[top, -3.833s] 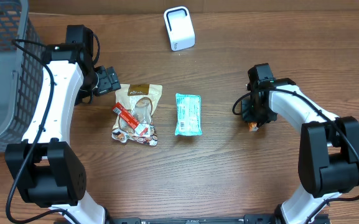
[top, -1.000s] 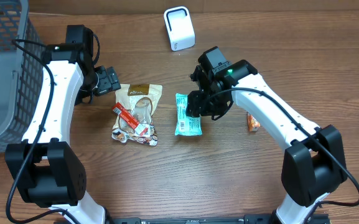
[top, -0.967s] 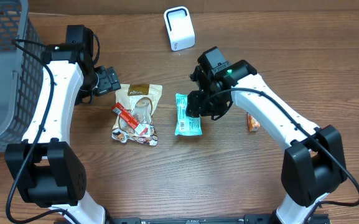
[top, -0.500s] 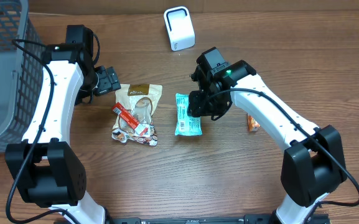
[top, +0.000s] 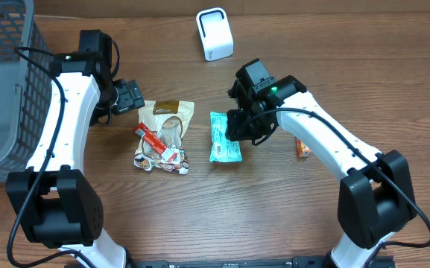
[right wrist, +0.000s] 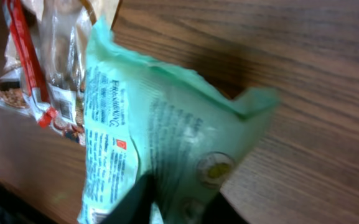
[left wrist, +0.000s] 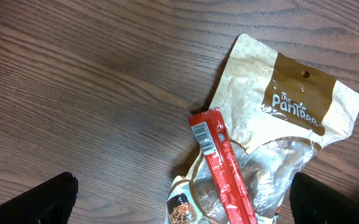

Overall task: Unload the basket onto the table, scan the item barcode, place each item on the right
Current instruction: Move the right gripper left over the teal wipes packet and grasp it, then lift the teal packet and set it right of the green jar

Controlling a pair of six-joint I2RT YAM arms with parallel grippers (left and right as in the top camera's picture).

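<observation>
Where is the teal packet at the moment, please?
In the overhead view the teal packet lies mid-table, just right of the beige snack pouch, pinched at its right edge by the right pincer.

Brown wood-grain table [top: 200, 223], even indoor light, soft shadows

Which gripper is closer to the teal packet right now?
Right. The right gripper is at the right edge of the teal packet, pinching it. The left gripper hangs open off to its left, beyond the tan snack pouch.
</observation>
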